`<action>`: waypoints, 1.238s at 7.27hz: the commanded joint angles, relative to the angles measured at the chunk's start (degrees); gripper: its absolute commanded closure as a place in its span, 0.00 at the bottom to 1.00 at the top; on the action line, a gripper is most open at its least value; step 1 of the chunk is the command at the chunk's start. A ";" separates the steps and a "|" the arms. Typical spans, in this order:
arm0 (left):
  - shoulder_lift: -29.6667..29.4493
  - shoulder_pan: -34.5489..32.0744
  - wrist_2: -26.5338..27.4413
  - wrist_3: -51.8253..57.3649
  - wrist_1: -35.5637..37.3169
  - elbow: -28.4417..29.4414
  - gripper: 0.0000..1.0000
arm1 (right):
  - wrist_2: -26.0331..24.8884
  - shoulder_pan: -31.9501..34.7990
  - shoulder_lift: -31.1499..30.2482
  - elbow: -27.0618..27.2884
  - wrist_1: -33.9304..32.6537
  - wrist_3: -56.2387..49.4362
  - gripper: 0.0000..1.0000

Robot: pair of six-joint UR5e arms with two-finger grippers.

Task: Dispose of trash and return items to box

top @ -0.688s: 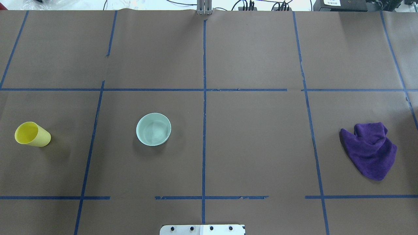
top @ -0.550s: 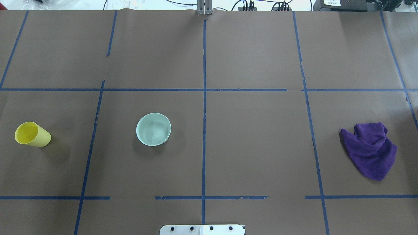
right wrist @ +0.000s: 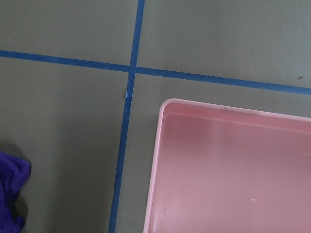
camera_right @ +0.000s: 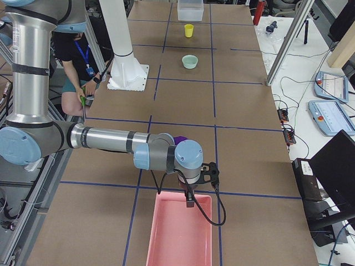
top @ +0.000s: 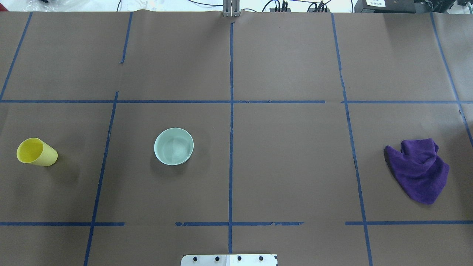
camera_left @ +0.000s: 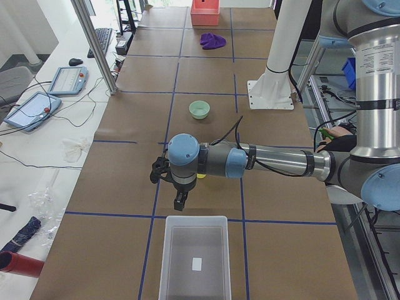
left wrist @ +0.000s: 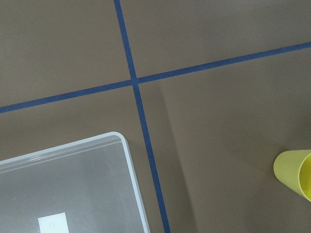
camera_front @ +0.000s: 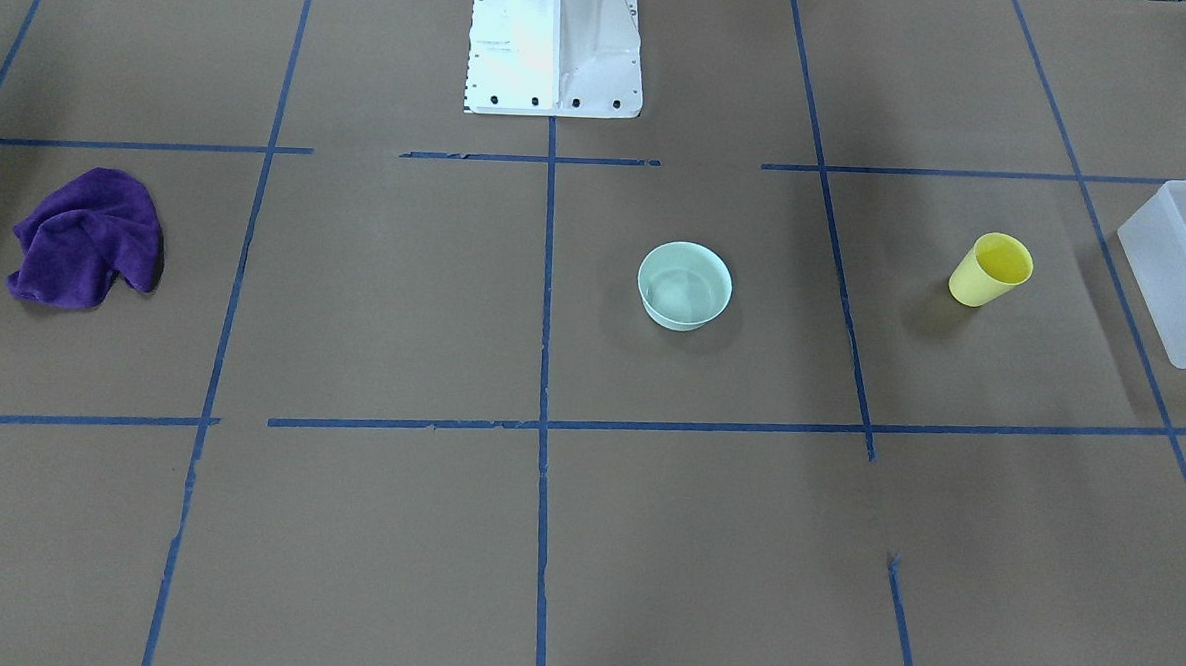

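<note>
Brown paper gridded with blue tape lies under left gripper and right gripper, widths unclear.

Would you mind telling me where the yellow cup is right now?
The yellow cup stands at the far left of the overhead view, between the mint bowl and the frosted box.

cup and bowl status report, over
Left gripper hangs between cup and box, right gripper over pink bin; jaws unclear. Cup and bowl upright on table, not boxed. Nothing seen between cup and box.
</note>
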 commanded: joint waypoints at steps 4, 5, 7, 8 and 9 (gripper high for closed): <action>-10.75 6.31 -0.73 -0.14 -7.71 1.74 0.00 | 0.80 -2.00 0.78 2.96 14.23 4.79 0.00; -11.73 8.23 -0.56 -1.18 -14.51 2.17 0.00 | 2.11 -3.04 1.56 2.87 14.52 10.66 0.00; -11.74 12.44 0.23 -16.76 -30.92 3.75 0.00 | 3.35 -3.23 1.14 2.35 17.15 13.53 0.00; -11.39 14.21 3.81 -17.36 -34.76 4.10 0.00 | 3.35 -3.23 0.78 2.35 17.16 13.09 0.00; -10.95 16.84 5.32 -17.71 -37.14 4.19 0.00 | 3.44 -3.23 0.69 2.35 17.25 13.26 0.00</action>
